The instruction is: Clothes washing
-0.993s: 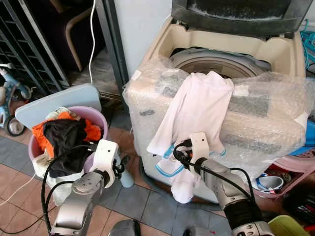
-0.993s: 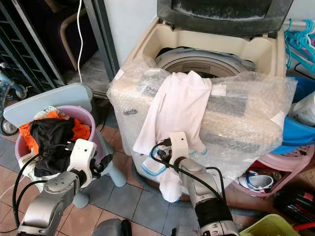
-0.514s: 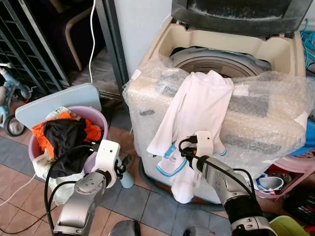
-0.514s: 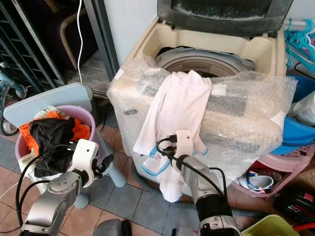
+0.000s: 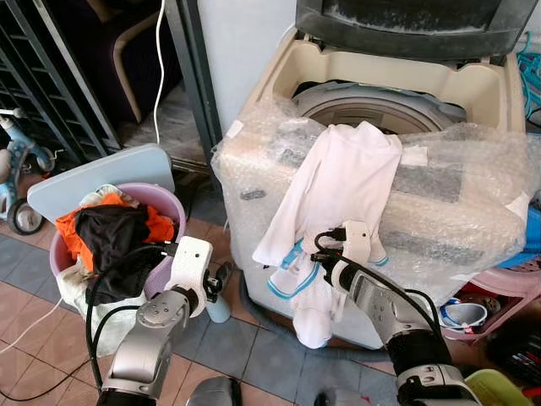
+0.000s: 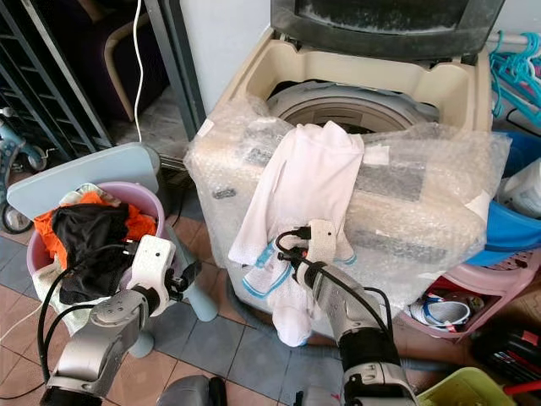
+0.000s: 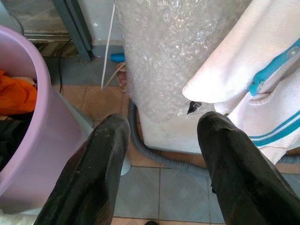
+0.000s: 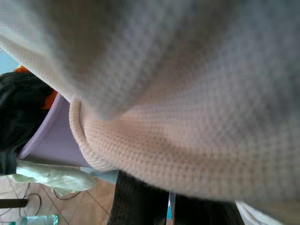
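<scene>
White shirt [image 5: 342,190] draped over the bubble-wrapped washer [image 5: 439,211] front edge. Right gripper [image 5: 314,269] fingers clamped on its lower hem; left gripper [image 7: 159,154] fingers apart, beside the purple laundry basket [image 5: 165,211] on the left.

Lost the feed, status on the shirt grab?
Right gripper shut on white shirt draped over the washer front. Left gripper open, beside purple basket. Bubble wrap under shirt.

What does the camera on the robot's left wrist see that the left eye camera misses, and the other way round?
Left wrist view: a small blue object at the foot of the wall, beside the washer.

Left eye view: the washer's open drum, and the right gripper at the shirt's lower part.

Both: white shirt, bubble wrap, lilac basket, grey drain hose.
</scene>
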Robot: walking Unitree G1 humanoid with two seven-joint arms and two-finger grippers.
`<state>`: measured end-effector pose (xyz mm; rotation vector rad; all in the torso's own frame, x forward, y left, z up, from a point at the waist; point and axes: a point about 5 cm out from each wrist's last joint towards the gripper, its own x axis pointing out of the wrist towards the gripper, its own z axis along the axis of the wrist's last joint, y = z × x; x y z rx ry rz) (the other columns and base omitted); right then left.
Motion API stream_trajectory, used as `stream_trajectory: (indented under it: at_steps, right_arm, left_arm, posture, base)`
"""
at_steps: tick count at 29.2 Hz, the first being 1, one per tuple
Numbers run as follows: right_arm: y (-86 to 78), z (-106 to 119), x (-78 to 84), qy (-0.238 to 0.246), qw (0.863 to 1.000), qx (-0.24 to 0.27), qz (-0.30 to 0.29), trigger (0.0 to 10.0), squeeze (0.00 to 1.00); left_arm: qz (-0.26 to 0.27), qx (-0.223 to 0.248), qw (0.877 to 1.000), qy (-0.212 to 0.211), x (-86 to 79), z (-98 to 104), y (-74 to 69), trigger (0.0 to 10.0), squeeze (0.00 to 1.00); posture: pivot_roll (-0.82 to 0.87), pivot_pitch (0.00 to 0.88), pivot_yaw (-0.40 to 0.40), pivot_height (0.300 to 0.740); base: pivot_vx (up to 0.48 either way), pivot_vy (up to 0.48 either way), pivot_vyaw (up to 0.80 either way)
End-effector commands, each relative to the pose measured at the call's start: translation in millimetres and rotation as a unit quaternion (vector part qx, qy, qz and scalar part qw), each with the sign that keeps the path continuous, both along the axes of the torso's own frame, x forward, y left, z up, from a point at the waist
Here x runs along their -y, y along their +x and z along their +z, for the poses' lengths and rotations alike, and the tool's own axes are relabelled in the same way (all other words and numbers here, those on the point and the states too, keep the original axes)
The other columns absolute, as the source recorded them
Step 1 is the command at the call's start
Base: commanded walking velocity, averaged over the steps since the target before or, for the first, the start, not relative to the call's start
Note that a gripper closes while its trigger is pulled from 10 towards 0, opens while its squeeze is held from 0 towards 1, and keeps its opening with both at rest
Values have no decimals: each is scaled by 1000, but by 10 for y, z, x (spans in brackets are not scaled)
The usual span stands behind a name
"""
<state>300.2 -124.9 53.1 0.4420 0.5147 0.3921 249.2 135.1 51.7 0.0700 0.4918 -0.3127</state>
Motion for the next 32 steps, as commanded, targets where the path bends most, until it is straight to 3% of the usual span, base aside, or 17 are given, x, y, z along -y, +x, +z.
stream_trajectory:
  at_steps: [1,7,9,10,13,14,16,19,22,24,26,27,28,29,30,31,32]
  right_arm:
    - [132,414,-8,52,995,85,14,0,0]
    - [288,1296,202,126,963,230,66,0,0]
    - [326,1433,230,126,957,251,69,0,0]
    - [381,1673,268,125,946,288,78,0,0]
    - [479,2009,319,112,932,334,81,0,0]
    - [479,2009,319,112,932,334,81,0,0]
    - [600,2437,371,91,915,387,72,0,0]
    - [655,2587,391,77,909,406,61,0,0]
    - [961,2913,573,-28,903,424,-63,0,0]
    - [1014,2950,631,-63,899,422,-99,0,0]
    - [1074,2961,705,-144,887,415,-141,0,0]
    - [1074,2961,705,-144,887,415,-141,0,0]
    - [1103,2935,754,-190,880,404,-163,3686,0]
    - [1163,2734,842,-315,861,356,-183,10000,133]
    - [1172,2665,874,-353,851,341,-187,10000,133]
    - [1172,2665,874,-353,851,341,-187,10000,133]
    - [1182,2584,913,-384,843,324,-190,10000,1000]
  left_arm:
    - [5,1,1000,7,-19,-10,13,10000,0]
    - [2,0,1000,4,-4,-22,32,10000,0]
    - [1,0,1000,4,2,-22,35,10000,0]
    - [-1,1,1000,4,8,-23,46,10000,0]
    - [-2,2,1000,4,15,-24,58,10000,0]
    - [-2,2,1000,4,15,-24,58,10000,0]
    - [-2,2,1000,4,21,-24,73,10000,0]
    - [-2,3,1000,4,23,-25,78,10000,0]
    - [0,6,1000,5,25,-21,90,10000,0]
    - [0,6,1000,5,23,-22,93,10000,0]
    - [0,8,1000,6,25,-20,95,10000,0]
    - [0,8,1000,6,25,-20,95,10000,0]
    - [1,9,1000,7,27,-19,95,10000,0]
    - [1,10,1000,8,34,-18,91,10000,0]
    - [1,10,1000,8,36,-18,89,10000,0]
    - [1,10,1000,8,36,-18,89,10000,0]
    - [2,10,1000,7,37,-19,88,10000,0]
  posture:
    - [-53,34,49,740]
    - [-66,31,51,740]
    - [-66,31,51,740]
    - [-70,30,53,740]
    - [-70,27,51,740]
    - [-70,27,51,740]
    - [-69,25,50,740]
    - [-66,24,48,740]
    - [-62,25,47,740]
    - [-62,25,47,740]
    - [-59,25,43,740]
    - [-59,25,43,740]
    - [-58,25,41,740]
    - [-55,28,39,740]
    - [-55,28,39,740]
    - [-55,28,39,740]
    - [-57,29,39,740]
  base:
    - [0,0,0]
    - [0,0,0]
    - [0,0,0]
    - [0,0,0]
    - [0,0,0]
    - [0,0,0]
    - [0,0,0]
    - [0,0,0]
    - [0,0,0]
    - [0,0,0]
    - [0,0,0]
    - [0,0,0]
    - [0,0,0]
    - [0,0,0]
    - [0,0,0]
    - [0,0,0]
    - [0,0,0]
